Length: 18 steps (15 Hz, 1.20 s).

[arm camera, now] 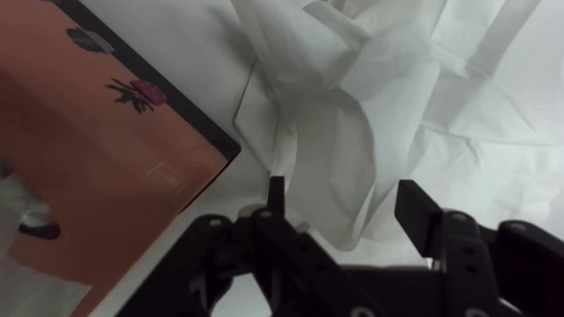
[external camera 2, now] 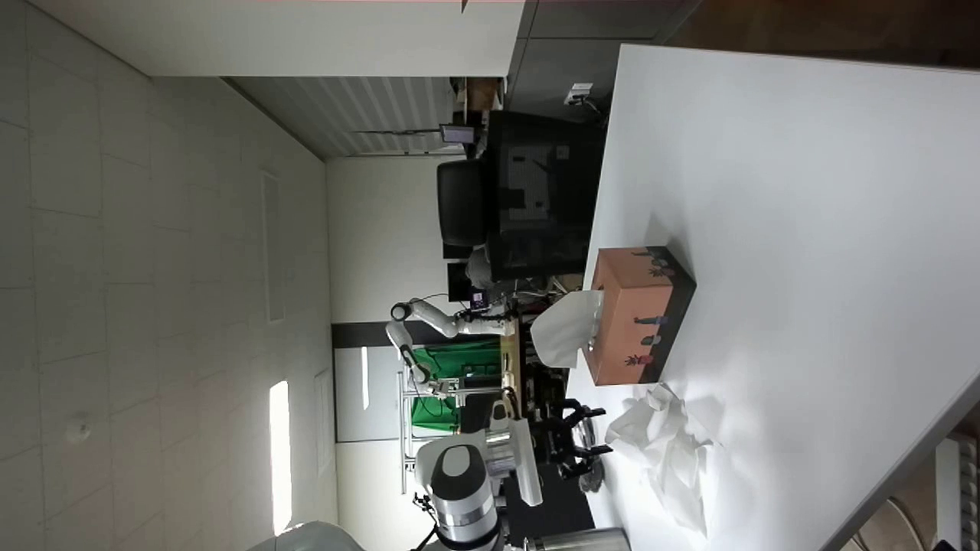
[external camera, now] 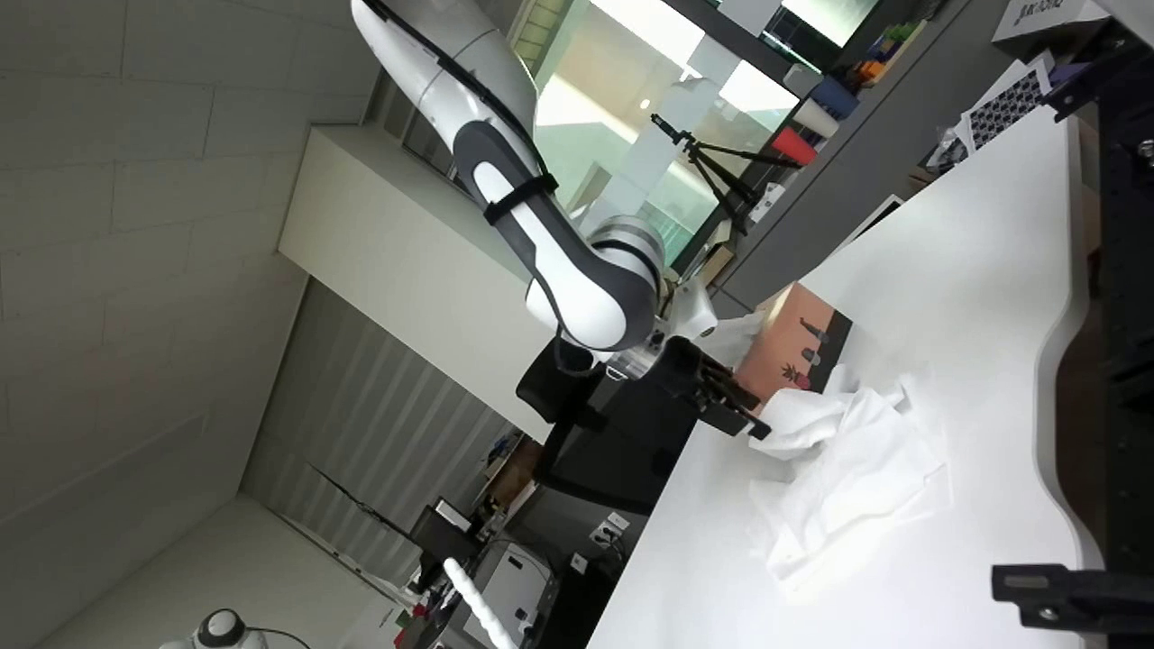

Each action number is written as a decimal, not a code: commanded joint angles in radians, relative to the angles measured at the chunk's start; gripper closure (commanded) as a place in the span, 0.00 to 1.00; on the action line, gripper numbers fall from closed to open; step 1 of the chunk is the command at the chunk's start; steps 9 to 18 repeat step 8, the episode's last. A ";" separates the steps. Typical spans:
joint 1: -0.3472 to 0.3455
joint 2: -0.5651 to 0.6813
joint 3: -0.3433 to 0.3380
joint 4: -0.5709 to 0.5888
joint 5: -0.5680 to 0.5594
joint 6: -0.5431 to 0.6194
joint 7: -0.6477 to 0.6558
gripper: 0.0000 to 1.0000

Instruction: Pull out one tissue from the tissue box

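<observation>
Find tissue (external camera 2: 662, 461) crumpled just below pincer (arm camera: 344, 200), well parted and empty; see tissue box (external camera 2: 629, 327) close beside.

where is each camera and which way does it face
In an exterior view: outside the robot, picture sideways, facing the tissue box; arm and gripper show.
In an exterior view: outside the robot, picture tilted, facing the table; arm and gripper show.
Wrist view: on the wrist, looking down at loose tissue; two spread fingers show.
Both exterior views share the tissue box and loose tissue.
</observation>
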 commanded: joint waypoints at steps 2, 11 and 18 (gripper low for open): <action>-0.027 -0.129 0.020 -0.043 0.005 -0.092 0.024 0.00; -0.041 -0.093 0.035 -0.012 -0.007 -0.090 0.005 0.00; -0.041 -0.093 0.035 -0.012 -0.007 -0.090 0.005 0.00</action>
